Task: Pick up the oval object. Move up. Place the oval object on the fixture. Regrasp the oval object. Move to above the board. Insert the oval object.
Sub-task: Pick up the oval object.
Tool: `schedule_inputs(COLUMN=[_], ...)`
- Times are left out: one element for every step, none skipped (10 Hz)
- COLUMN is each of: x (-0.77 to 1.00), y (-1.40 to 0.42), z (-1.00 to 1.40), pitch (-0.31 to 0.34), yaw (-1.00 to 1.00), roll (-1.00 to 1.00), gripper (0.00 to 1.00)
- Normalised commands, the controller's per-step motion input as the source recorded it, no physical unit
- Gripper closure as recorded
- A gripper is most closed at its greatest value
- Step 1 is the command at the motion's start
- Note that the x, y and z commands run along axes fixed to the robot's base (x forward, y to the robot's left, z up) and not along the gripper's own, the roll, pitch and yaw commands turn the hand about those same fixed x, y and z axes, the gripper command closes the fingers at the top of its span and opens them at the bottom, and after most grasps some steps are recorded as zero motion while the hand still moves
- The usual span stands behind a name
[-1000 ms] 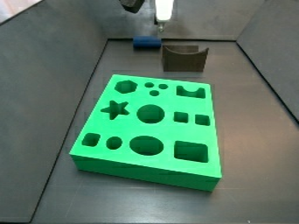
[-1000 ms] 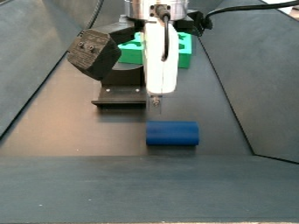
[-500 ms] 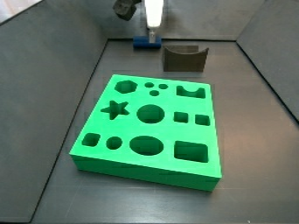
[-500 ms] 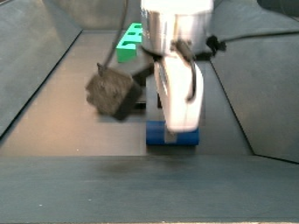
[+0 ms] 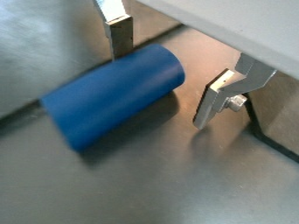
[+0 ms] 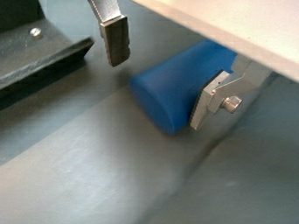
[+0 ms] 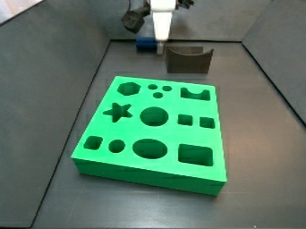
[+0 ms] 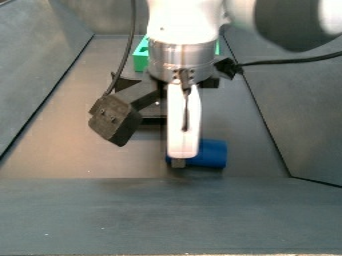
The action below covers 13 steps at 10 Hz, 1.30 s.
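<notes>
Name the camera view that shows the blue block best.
A wrist view shows the blue block best: nearly its whole body lies on the floor between the open gripper fingers. In another wrist view a finger covers part of it. In both side views the gripper hides part of it.

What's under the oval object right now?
Only bare dark floor lies under the oval object. The open gripper straddles it, fingers apart. Its underside contact is hidden.
</notes>
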Motion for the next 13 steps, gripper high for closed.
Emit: schedule_inputs(x=[0.00,-0.26,0.02,0.00,-0.05,0.00,0.00,0.00,0.00,0.00,0.00,0.00,0.00], y=[0.13,0.11,0.00,0.12,0.21,-0.03,0.15,0.00,0.00,0.00,0.00,0.00,0.00], z=[-1.00,-0.37,0.00,0.02,0.00,-0.04,0.00,0.00,0.00,0.00,0.00,0.00,0.00], pitch=[-0.009,-0.220,0.033,-0.043,-0.066,-0.110,-0.074,0.000,0.000,0.000,0.000,0.000,0.000], yaw=[0.00,-0.01,0.00,0.00,-0.51,-0.99,-0.49,0.00,0.00,0.00,0.00,0.00,0.00], roll=[0.00,0.00,0.00,-0.12,-0.22,-0.10,-0.10,-0.01,0.00,0.00,0.00,0.00,0.00], gripper=[0.00,0.00,0.00,0.00,0.00,0.00,0.00,0.00,0.00,1.00,1.00,1.00,1.00])
